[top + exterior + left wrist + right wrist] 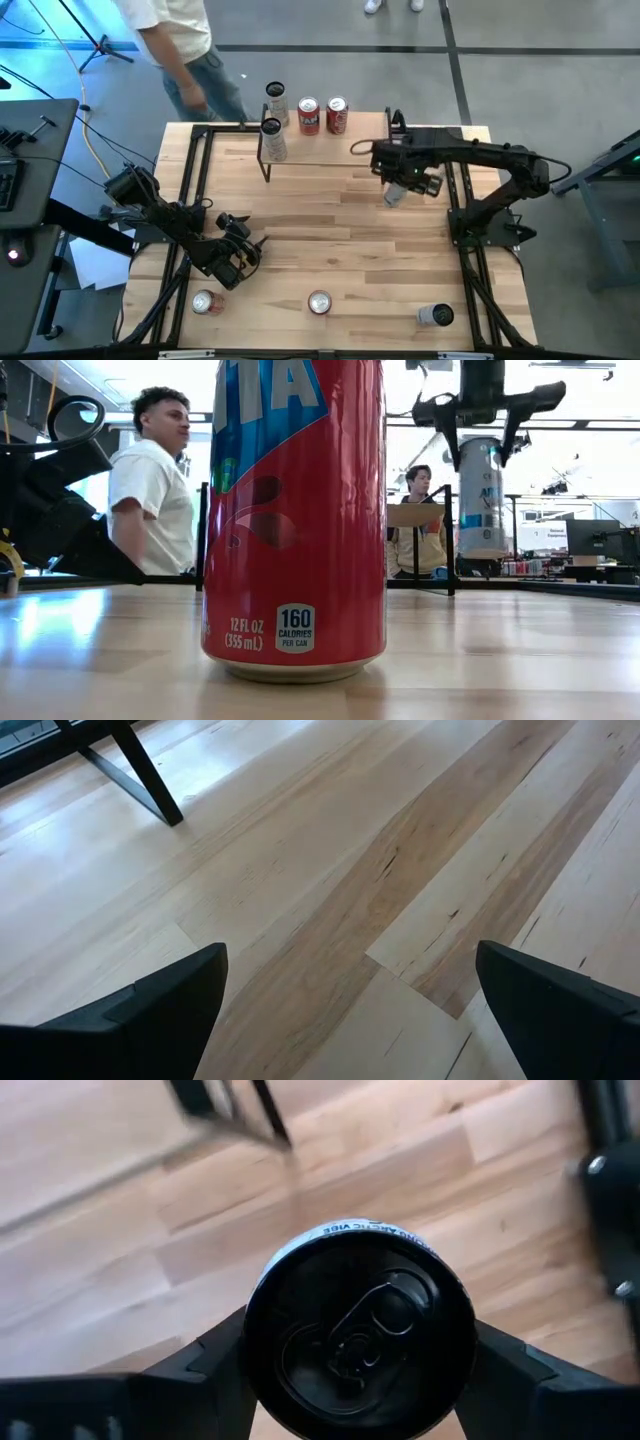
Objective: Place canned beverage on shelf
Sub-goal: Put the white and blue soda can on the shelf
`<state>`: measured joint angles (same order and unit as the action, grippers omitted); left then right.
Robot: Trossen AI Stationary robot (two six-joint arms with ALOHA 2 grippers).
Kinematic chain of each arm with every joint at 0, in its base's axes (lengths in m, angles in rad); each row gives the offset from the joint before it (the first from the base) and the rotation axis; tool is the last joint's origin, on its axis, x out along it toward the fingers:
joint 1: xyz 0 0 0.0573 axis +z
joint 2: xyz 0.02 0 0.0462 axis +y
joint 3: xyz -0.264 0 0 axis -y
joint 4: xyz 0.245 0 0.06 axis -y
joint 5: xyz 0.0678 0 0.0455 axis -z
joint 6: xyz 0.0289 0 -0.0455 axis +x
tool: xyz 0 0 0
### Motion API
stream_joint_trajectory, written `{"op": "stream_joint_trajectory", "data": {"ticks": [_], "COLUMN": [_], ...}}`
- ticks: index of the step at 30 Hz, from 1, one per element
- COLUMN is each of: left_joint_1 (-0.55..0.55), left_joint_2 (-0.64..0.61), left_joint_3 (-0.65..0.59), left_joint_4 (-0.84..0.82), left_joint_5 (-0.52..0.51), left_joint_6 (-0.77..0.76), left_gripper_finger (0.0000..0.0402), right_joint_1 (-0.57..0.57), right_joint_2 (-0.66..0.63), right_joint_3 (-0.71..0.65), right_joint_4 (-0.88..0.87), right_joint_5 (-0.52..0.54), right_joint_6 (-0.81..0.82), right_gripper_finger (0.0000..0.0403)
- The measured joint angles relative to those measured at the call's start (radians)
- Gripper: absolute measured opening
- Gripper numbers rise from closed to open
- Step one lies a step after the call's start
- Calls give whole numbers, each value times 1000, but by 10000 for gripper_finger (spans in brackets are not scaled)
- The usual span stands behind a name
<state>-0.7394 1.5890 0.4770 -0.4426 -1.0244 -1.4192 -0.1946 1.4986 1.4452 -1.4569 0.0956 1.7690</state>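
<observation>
On the shelf (330,147), which sits toward twelve o'clock on the table (330,240), two red cans (322,116) stand side by side near the middle of the board, with two pale cans (273,122) at its nine-o'clock end, one behind the other; the three-o'clock end of the board is bare. Along the table's six-o'clock edge stand three more: a red can (204,302) toward seven o'clock, a red can (319,302) at six that fills the low view (295,520), and a dark-topped can (436,316) toward five. The right gripper (398,185), at about two o'clock on the table just off the shelf's three-o'clock end, is clamped on a silver-and-blue can (481,500), its fingers (200,1370) pressed against opposite sides of the body just below the dark lid (360,1330). In the low view that can hangs upright, clear of the tabletop, to the right of the shelf board. The left gripper (240,252) waits at about eight o'clock, its fingers (160,1010) spread wide over bare wood with nothing between them. The tabletop is light jointed planks framed by black rails (197,180). Beyond the twelve-o'clock edge a person in a white shirt (180,40) stands close to the table corner, and the low view shows another person (418,520) seated farther back in the bright room.
</observation>
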Motion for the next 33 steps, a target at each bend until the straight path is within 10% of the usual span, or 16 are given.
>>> {"op": "stream_joint_trajectory", "data": {"ticks": [11, 33], "left_joint_1": [0, 0], "left_joint_2": [0, 0], "left_joint_3": [0, 0], "left_joint_4": [3, 16], "left_joint_5": [2, 1], "left_joint_6": [0, 0], "left_gripper_finger": [400, 400], "right_joint_1": [225, 164], "right_joint_2": [112, 220], "right_joint_3": [-6, -6], "right_joint_4": [127, 307], "right_joint_5": [187, 96], "right_joint_6": [188, -24], "right_gripper_finger": [249, 258]}}
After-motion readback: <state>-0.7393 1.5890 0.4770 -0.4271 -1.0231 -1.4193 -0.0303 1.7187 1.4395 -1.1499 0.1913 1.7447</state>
